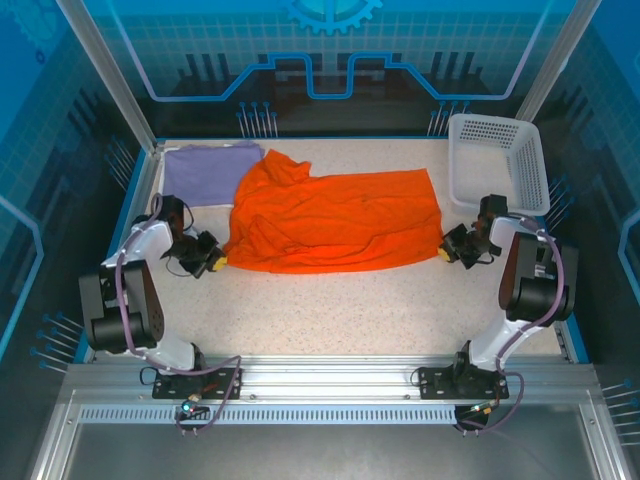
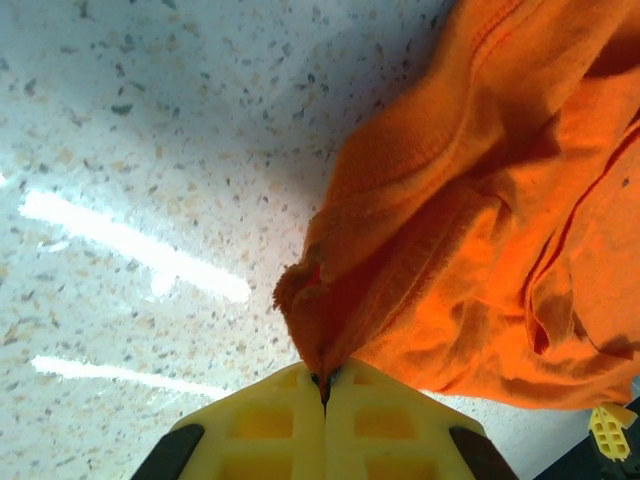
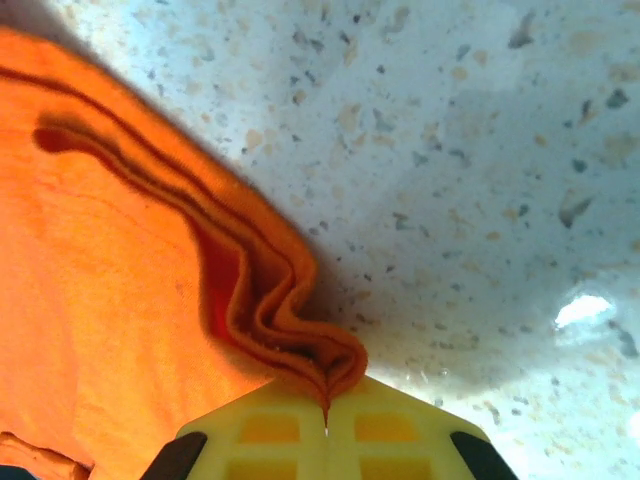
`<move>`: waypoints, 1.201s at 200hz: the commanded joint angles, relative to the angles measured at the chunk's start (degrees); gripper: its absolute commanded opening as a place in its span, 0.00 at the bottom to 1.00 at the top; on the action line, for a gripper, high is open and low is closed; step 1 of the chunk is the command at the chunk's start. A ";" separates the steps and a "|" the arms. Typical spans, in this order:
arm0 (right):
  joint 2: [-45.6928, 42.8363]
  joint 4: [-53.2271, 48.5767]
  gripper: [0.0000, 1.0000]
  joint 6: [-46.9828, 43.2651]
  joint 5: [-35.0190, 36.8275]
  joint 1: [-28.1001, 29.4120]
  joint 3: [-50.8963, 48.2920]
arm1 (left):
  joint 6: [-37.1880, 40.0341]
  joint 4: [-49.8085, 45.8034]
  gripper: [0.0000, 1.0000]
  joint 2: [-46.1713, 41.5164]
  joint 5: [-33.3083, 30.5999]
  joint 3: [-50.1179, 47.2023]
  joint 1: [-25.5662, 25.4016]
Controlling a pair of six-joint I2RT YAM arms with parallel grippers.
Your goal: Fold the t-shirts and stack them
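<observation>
Orange soft cloth t-shirt [image 1: 335,220] lies spread just left of the white plastic mesh basket [image 1: 468,170], long axis pointing away from it, while your left gripper [image 1: 217,262] and right gripper [image 1: 446,250] each pinch an opposite near corner, the right nearer the basket.

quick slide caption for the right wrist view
Right gripper shut on a bunched edge of the orange t-shirt, speckled table beside it

Bright, even overhead light. White glare streaks cross the surface [image 2: 150,130] in the left wrist view, with one spot in the right. Soft shadows edge the orange t-shirt [image 2: 480,250]; its nearest folds blur.
</observation>
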 commanded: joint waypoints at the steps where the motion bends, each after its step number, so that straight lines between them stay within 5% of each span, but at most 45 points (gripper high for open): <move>1: -6.35 -5.37 0.00 -0.78 1.52 0.52 -0.55 | 0.41 -6.43 0.00 -4.65 -1.11 1.75 -0.27; 55: -9.57 -15.47 0.00 4.64 -1.30 3.39 9.35 | -3.24 -7.38 0.00 -0.66 2.10 9.73 -0.44; 79: -5.56 -17.61 0.00 4.26 -3.95 6.45 23.39 | -3.11 -9.91 0.00 6.98 4.40 24.56 -0.45; 103: -7.70 -19.51 0.00 3.98 -1.94 6.84 31.32 | -0.24 -18.17 0.00 6.01 -2.31 37.48 -0.53; 166: -23.59 -22.00 0.00 1.72 2.71 0.52 -7.21 | -2.50 -14.88 0.00 -11.10 -6.96 -3.02 -0.41; 240: -21.21 -23.34 0.00 -2.02 5.67 0.38 -10.24 | -1.59 -15.08 0.00 -9.28 -10.56 -6.38 -0.45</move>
